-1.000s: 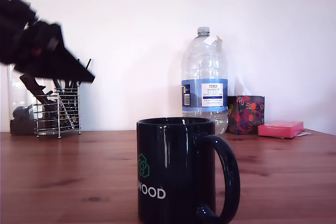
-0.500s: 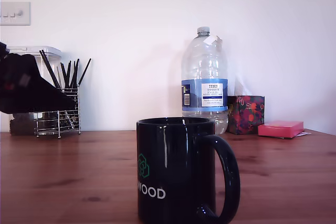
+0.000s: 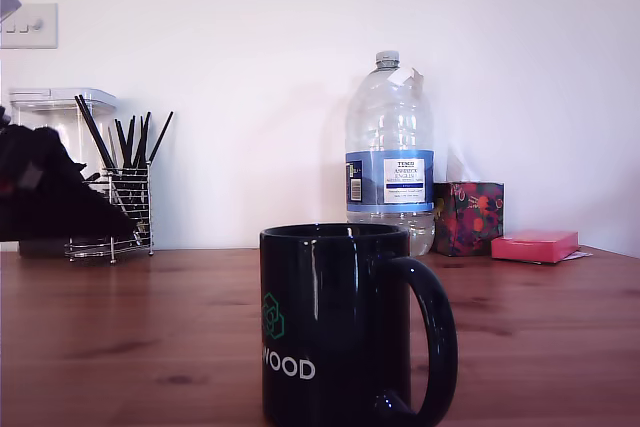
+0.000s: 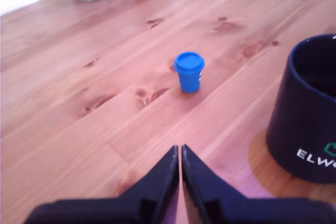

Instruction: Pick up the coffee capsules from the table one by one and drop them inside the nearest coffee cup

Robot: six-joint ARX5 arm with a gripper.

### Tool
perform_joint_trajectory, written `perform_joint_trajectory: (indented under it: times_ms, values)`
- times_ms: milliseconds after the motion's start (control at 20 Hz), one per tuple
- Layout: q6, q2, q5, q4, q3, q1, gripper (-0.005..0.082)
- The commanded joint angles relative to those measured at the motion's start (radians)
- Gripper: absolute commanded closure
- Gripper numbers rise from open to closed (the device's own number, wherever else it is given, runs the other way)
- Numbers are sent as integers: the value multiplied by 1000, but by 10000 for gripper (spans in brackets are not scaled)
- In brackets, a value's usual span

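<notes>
Room open around 1 blue capsule [image 4: 189, 72] on table [image 4: 79, 103], jaws pressed together, mug [image 4: 304, 124] near.

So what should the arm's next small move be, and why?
Probably open the gripper before closing in on the blue capsule. The jaws are shut on nothing, and the capsule stands upright on the table ahead of them, apart from the mug and not yet in it.

You see a glossy black mug [image 3: 335, 322] with white lettering and a green logo. The capsule [image 4: 189, 71] is blue, and the table [image 3: 120, 337] is reddish-brown with dark knots.
</notes>
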Motion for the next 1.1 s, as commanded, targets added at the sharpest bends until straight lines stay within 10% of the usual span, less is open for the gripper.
perform_joint_trajectory:
  times_ms: [0,400,550,1050]
  values:
    - [35,36,48,39,-18,20,777]
    - [71,315,304,386,-18,124,510]
    - [26,442,308,539,-16,140,231]
    - [62,684,283,712,67,157,220]
